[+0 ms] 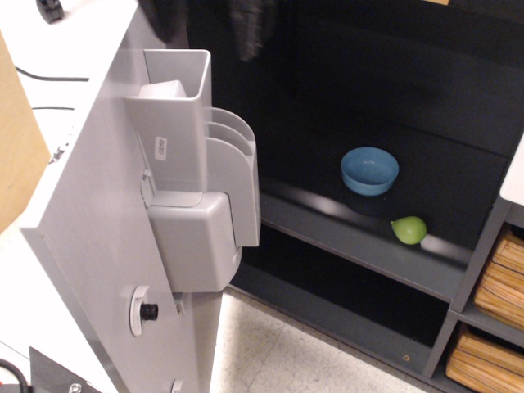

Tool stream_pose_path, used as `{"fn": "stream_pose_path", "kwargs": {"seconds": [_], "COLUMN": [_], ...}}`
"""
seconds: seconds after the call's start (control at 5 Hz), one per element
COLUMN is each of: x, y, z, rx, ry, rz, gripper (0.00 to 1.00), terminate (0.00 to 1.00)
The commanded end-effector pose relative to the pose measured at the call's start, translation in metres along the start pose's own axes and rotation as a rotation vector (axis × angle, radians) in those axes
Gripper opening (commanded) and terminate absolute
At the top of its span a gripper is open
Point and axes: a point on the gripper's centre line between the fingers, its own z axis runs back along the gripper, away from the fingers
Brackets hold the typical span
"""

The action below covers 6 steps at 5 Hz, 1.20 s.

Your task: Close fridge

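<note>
The fridge (426,123) stands open, with a black shelved interior. Its light grey door (90,205) swings out to the left, its inner side with grey bins (196,164) facing the camera. My gripper (209,20) is at the top edge of the view, above the door's top bin. It is blurred and mostly cut off. Its two dark fingers (247,33) hang apart and hold nothing. It touches neither the door nor the bins, as far as I can see.
A blue bowl (369,170) and a green fruit (408,230) sit on the fridge's middle shelf (344,233). A grey shelf unit with wicker baskets (495,286) stands at the right. Speckled floor (278,352) lies below. A wooden panel (16,139) is at far left.
</note>
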Motion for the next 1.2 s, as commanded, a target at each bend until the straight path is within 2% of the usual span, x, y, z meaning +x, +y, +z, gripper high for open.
{"fn": "stream_pose_path", "kwargs": {"seconds": [0.0, 0.2, 0.4, 0.6, 1.0], "x": [-0.038, -0.049, -0.053, -0.052, -0.034], "y": [0.019, 0.026, 0.029, 0.019, -0.017], "z": [0.013, 0.006, 0.000, -0.014, -0.023], "rx": [0.027, 0.051, 0.049, 0.023, -0.024], "ry": [-0.033, -0.046, -0.039, -0.006, 0.003], "rz": [0.088, 0.127, 0.163, 0.195, 0.227], "gripper": [1.00, 1.00, 1.00, 1.00, 1.00], "terminate": [0.00, 0.00, 0.00, 0.00, 0.00]}}
